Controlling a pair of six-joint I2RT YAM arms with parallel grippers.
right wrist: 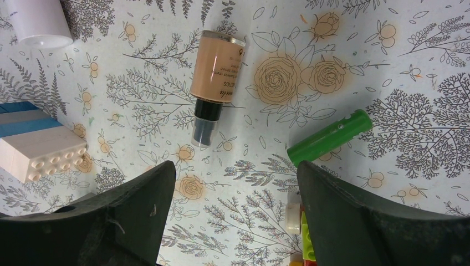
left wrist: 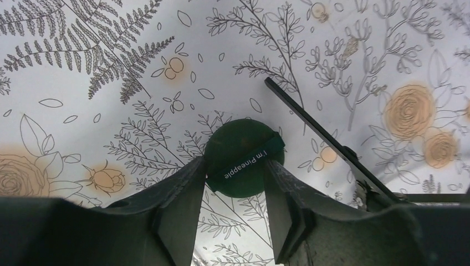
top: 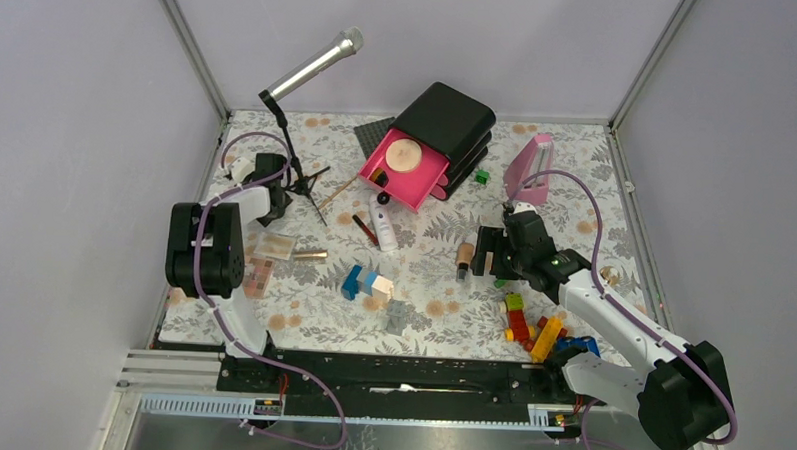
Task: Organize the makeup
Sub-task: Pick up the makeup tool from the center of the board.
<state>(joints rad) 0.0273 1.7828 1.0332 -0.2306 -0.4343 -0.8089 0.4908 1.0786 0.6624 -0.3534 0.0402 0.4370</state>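
Left gripper (left wrist: 237, 172) pinches round dark green compact (left wrist: 244, 145) across its middle (stand leg (left wrist: 310, 127) just beside): lift straight up, no swing.

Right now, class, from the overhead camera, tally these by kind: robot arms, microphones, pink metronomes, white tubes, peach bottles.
Robot arms: 2
Microphones: 1
Pink metronomes: 1
White tubes: 1
Peach bottles: 1
Total: 6

Bright even light, soft shadows, wrist views sharp
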